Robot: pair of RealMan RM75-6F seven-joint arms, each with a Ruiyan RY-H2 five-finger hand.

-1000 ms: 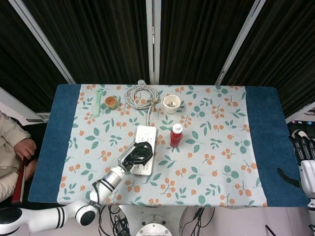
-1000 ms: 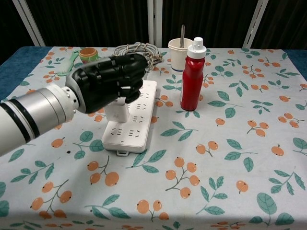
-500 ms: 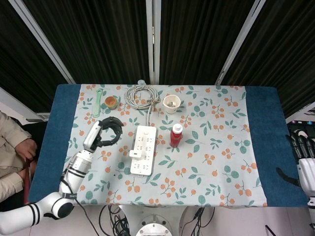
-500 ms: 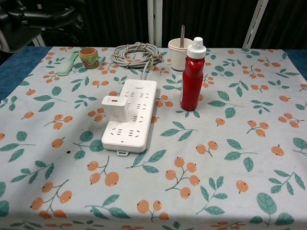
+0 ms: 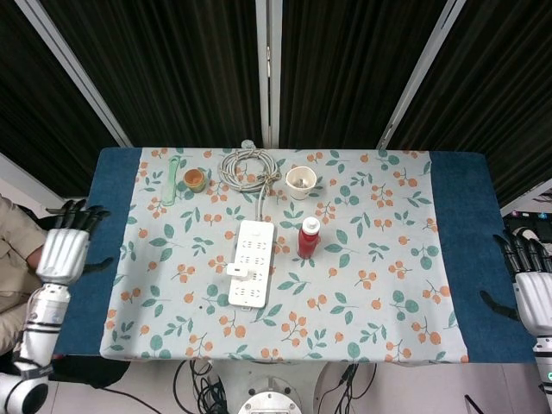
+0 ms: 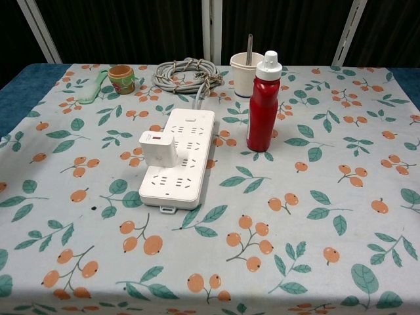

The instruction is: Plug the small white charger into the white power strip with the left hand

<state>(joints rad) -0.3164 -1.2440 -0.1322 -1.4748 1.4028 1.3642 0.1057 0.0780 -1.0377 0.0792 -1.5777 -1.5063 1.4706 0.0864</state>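
The small white charger point(image 6: 158, 148) stands plugged into the left side of the white power strip point(image 6: 182, 157), which lies lengthwise in the middle of the floral cloth. From above, the charger point(image 5: 238, 270) shows at the strip's point(image 5: 252, 263) left edge. My left hand point(image 5: 62, 250) hangs off the table's left side, fingers spread, holding nothing. My right hand point(image 5: 533, 289) hangs beyond the right edge, fingers apart and empty. Neither hand shows in the chest view.
A red bottle point(image 6: 264, 104) stands right of the strip. Behind it is a white cup point(image 6: 245, 64). The strip's coiled grey cable point(image 6: 186, 73) lies at the back, with a small orange cup point(image 6: 121, 78) and a green item point(image 6: 92, 88) to its left.
My left hand has let go of the charger and drawn away from the strip to the table's left edge. The charger stays in the strip. The right hand barely moved.
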